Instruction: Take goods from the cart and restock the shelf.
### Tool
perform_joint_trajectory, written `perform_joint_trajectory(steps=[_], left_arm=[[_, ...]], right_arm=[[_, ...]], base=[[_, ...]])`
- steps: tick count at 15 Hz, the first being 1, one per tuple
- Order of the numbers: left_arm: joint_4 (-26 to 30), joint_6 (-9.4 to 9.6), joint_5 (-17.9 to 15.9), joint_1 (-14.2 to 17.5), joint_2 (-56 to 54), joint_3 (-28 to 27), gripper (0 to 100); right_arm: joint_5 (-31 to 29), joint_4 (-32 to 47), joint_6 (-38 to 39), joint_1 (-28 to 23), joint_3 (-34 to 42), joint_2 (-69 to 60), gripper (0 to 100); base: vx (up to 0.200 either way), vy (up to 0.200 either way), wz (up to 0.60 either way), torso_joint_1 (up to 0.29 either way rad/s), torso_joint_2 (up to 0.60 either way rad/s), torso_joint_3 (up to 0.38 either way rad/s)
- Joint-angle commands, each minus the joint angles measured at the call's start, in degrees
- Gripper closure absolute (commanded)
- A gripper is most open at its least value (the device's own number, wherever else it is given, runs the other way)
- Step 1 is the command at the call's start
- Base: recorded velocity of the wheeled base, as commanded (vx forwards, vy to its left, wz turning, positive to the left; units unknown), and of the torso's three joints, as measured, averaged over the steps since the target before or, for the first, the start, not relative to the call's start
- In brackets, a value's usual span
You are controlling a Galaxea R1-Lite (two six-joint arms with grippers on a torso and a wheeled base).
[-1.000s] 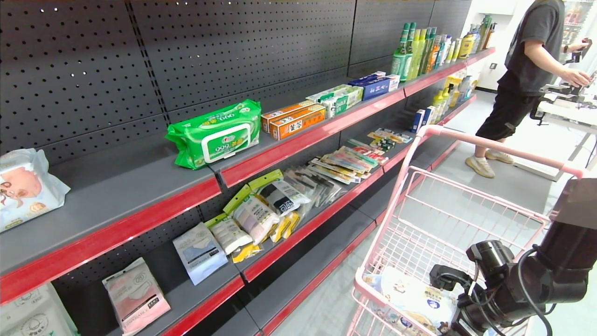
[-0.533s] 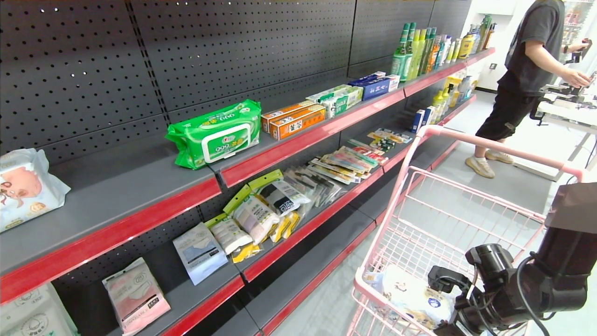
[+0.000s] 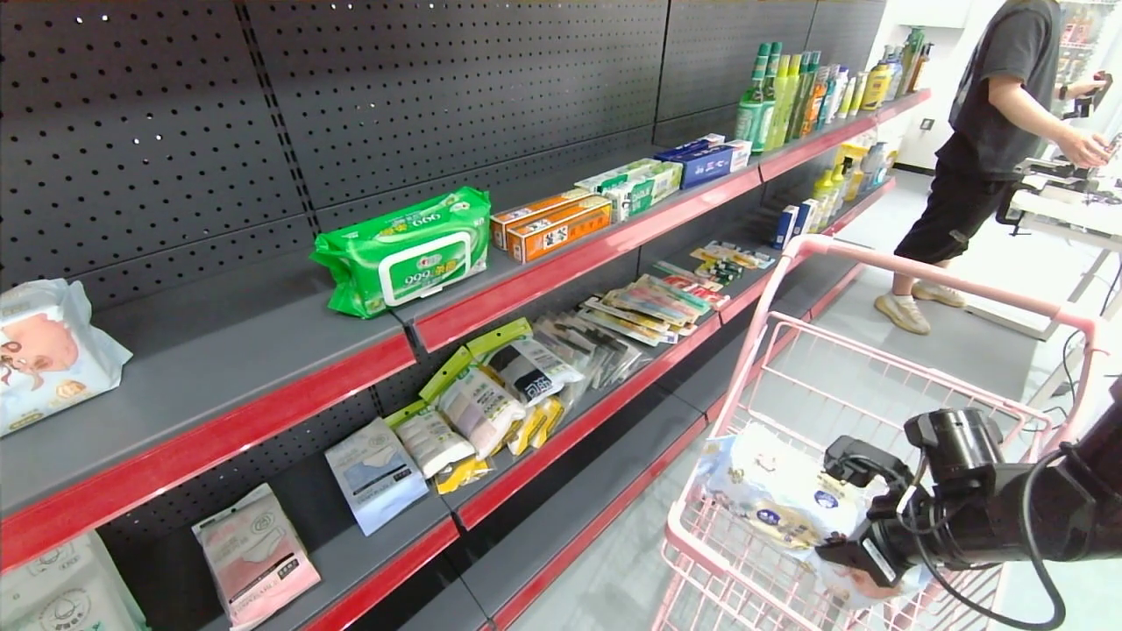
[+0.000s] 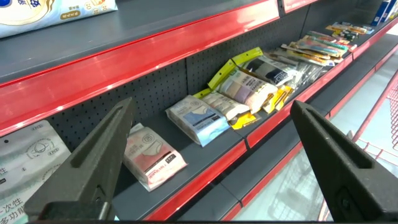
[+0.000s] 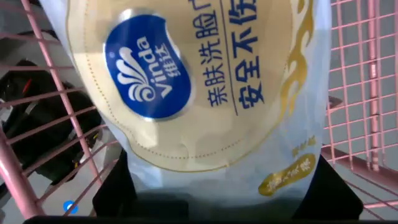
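A white and pale-blue soft pack with a blue logo hangs tilted inside the pink cart, raised a little. My right gripper is shut on the pack's lower end. In the right wrist view the pack hangs in front of the cart's wire mesh, and the right gripper clamps its bottom edge. My left gripper is open and holds nothing. It faces the lower shelf with its mask packs. The grey upper shelf has bare room between a white baby-print pack and a green wipes pack.
Orange, green and blue boxes and bottles line the upper shelf farther right. Flat packets fill the middle shelf. The shelves have red front edges. The cart stands on the grey floor close to the shelving.
My right gripper has risen with the pack, lifting it a little from the cart's bottom. The arm has swung to the right.
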Motion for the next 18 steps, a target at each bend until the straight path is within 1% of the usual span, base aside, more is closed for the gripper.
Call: perform_joint_trajectory(steps=[1,2,4,8,11,15,16,18], left_arm=[[0.0,-0.01,0.0,0.0,0.0,0.0,0],[0.0,-0.01,0.0,0.0,0.0,0.0,0],[0.0,-0.01,0.1,0.0,0.0,0.0,0],[0.0,-0.01,0.0,0.0,0.0,0.0,0],[0.0,-0.01,0.0,0.0,0.0,0.0,0],[0.0,-0.01,0.1,0.0,0.0,0.0,0],[0.0,-0.01,0.0,0.0,0.0,0.0,0],[0.0,-0.01,0.0,0.0,0.0,0.0,0]], right_arm=[[-1.3,-0.1,1.9,0.0,-0.3,-7.2,100],[-2.9,-0.1,3.3,0.0,-0.5,-8.6,100],[-3.5,-0.1,5.7,0.0,-0.6,-11.7,100],[-5.7,0.0,6.1,-0.4,-0.6,-17.0,100],[-6.7,0.1,8.3,-0.2,-0.5,-21.7,100],[-8.6,8.5,9.9,0.0,-1.1,-32.4,100],[-8.7,9.5,10.1,0.0,-1.1,-33.5,100],[-8.7,14.5,10.3,0.1,-1.1,-40.8,100]], base=[[0.000,0.000,0.00,0.000,0.00,0.000],[0.000,0.000,0.00,0.000,0.00,0.000],[0.000,0.000,0.00,0.000,0.00,0.000],[0.000,0.000,0.00,0.000,0.00,0.000],[0.000,0.000,0.00,0.000,0.00,0.000],[0.000,0.000,0.00,0.000,0.00,0.000],[0.000,0.000,0.00,0.000,0.00,0.000],[0.000,0.000,0.00,0.000,0.00,0.000]])
